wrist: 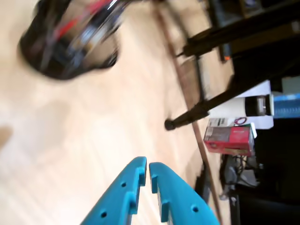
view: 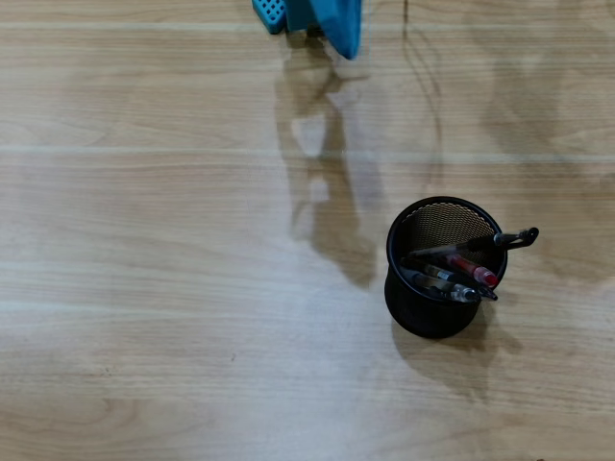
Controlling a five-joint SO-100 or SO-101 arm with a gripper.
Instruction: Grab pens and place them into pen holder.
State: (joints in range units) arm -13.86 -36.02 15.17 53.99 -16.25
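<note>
Black mesh, one pen holder (view: 437, 317) stands at the right of centre in the overhead view on the wooden table (view: 144, 288), with four pens (view: 473, 270) leaning inside. At the top edge, the blue gripper (wrist: 148, 166) hangs clear of it, fingers nearly together and gripping nothing.

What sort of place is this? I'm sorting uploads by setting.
Probably a home or office desk: a light wood-grain table, a black mesh pen holder with pens, and beyond the edge, black tripod legs and a red box.
</note>
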